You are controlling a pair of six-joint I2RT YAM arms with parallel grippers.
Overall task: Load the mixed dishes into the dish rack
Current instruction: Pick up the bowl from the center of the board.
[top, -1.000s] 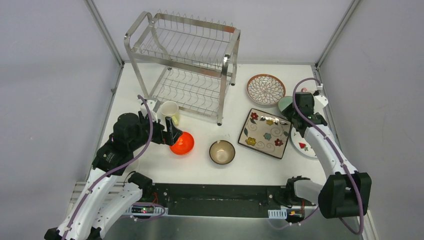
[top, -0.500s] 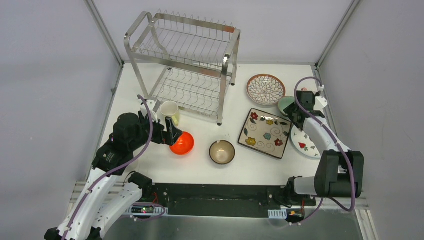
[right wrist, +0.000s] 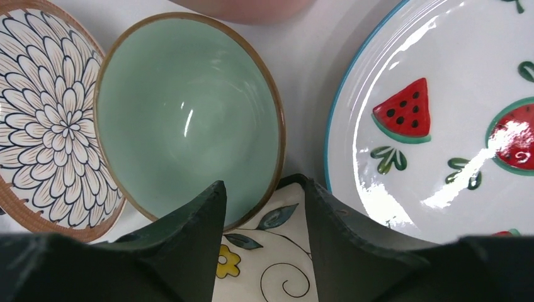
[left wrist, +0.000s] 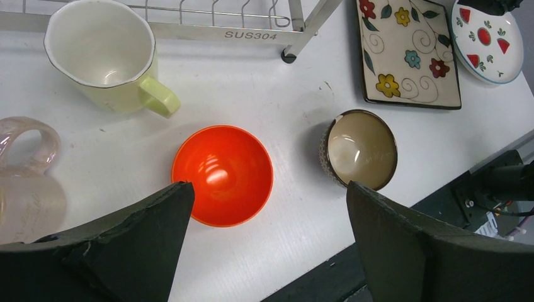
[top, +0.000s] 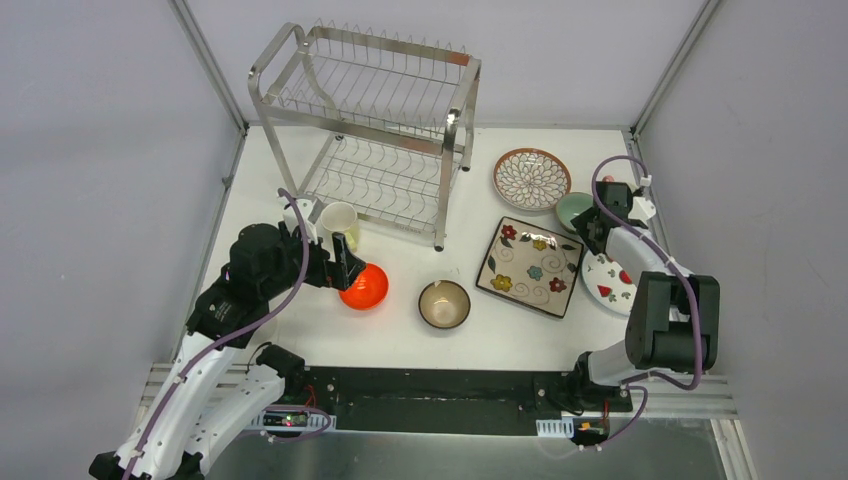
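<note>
Up front, the left gripper point(left wrist: 266, 189) hangs over the orange bowl point(left wrist: 221, 175), jaws spread wide and holding nothing. The tan bowl point(left wrist: 361, 150) sits near it on the surface point(left wrist: 252, 75). Out right, the right gripper point(right wrist: 264, 189) straddles the rim of the mint bowl point(right wrist: 182, 113), one finger inside, one over the square floral plate point(right wrist: 264, 264). Its jaws are half apart, though contact with the rim is hard to judge. Farther back, the yellow-green mug point(left wrist: 101, 53) stands just before the dish rack point(top: 375, 95).
</note>
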